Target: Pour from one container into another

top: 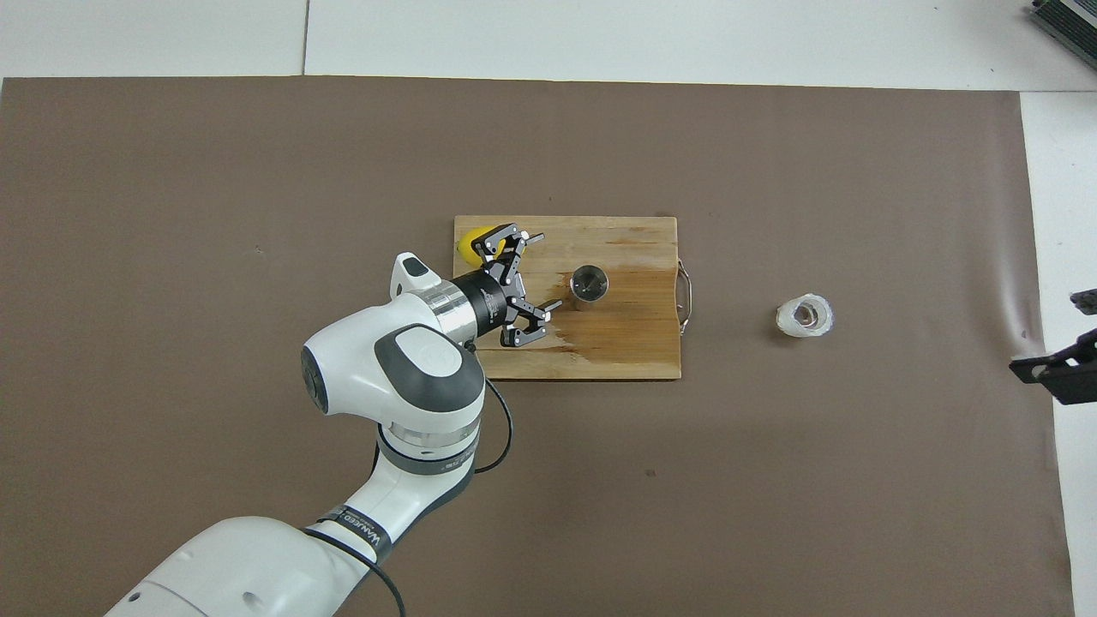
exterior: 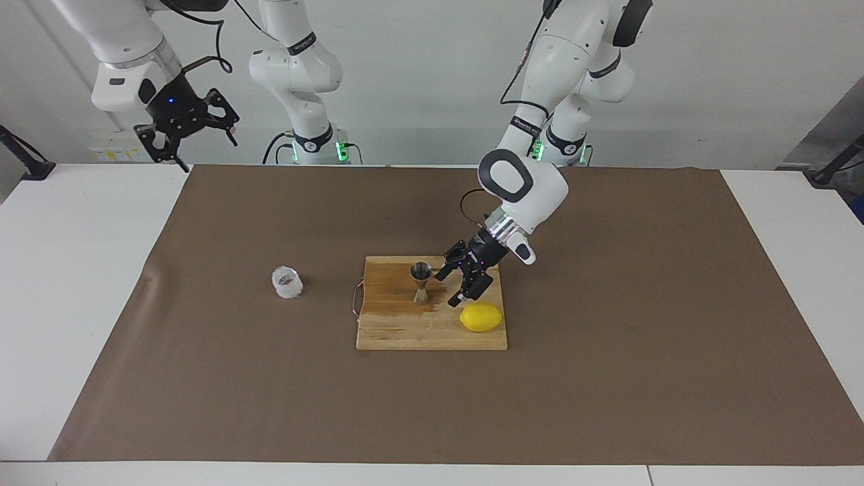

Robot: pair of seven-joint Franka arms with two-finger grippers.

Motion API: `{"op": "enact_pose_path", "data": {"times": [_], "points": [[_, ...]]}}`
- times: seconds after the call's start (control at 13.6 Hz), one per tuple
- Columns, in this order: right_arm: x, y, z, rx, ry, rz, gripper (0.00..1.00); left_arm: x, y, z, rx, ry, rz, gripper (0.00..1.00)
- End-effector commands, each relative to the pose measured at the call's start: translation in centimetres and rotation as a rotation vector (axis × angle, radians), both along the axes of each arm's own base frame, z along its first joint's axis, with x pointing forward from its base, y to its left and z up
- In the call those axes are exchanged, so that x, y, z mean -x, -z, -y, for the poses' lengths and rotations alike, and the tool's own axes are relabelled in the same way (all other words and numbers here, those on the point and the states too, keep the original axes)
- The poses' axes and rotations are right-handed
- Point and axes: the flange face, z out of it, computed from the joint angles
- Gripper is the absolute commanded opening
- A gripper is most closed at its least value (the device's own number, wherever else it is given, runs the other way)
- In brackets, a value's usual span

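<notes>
The steel jigger stands upright on the wooden cutting board. My left gripper hangs open and holds nothing, low over the board. It is a short gap from the jigger, on the side toward the left arm's end, and does not touch it. The clear faceted cup sits on the brown mat beside the board, toward the right arm's end. My right gripper is open and raised high over the table's edge at the right arm's end.
A yellow lemon lies on the board's corner just under the left gripper, partly covered by it in the overhead view. The board has a wire handle on the cup's side. A brown mat covers the table.
</notes>
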Motion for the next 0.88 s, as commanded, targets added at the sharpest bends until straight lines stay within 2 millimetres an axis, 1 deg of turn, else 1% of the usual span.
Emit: {"op": "enact_pose_path", "data": {"times": [0.0,0.07,0.15,0.22,0.29,0.37,0.52,0.59,0.66,0.74,0.81], "points": [[1.0,3.4,3.8,-0.096,-0.129,0.048,1.0,0.0,-1.5,-2.2,-0.081,0.049,0.063,1.0],[0.8,4.5,4.4,-0.101,-0.199,0.089,1.0,-0.3,-1.9,-2.3,-0.114,0.082,0.093,1.0],[0.5,5.0,4.5,-0.109,-0.272,0.123,1.0,-0.6,-2.4,-2.4,-0.156,0.125,0.13,1.0],[-0.1,6.9,5.0,-0.18,-0.311,0.123,1.0,-1.1,-2.9,-2.6,-0.207,0.174,0.17,1.0],[-0.9,10.2,6.8,-0.275,-0.356,0.124,1.0,-1.7,-3.6,-3.0,-0.263,0.231,0.217,1.0],[-1.6,13.0,8.2,-0.337,-0.415,0.139,1.0,-2.3,-4.0,-3.4,-0.318,0.281,0.258,1.0],[-2.9,18.7,10.0,-0.443,-0.489,0.154,1.0,-3.3,-5.0,-4.4,-0.417,0.398,0.341,1.0],[-3.7,21.5,10.3,-0.487,-0.535,0.185,1.0,-3.9,-5.6,-5.4,-0.46,0.47,0.371,1.0],[-4.5,23.8,10.3,-0.515,-0.566,0.227,1.0,-4.6,-6.0,-6.5,-0.508,0.54,0.395,1.0],[-5.1,25.2,9.8,-0.539,-0.596,0.264,1.0,-5.2,-6.4,-7.5,-0.555,0.612,0.408,1.0],[-5.8,26.3,8.7,-0.556,-0.622,0.283,1.0,-5.9,-7.0,-8.5,-0.601,0.672,0.416,1.0]]}}
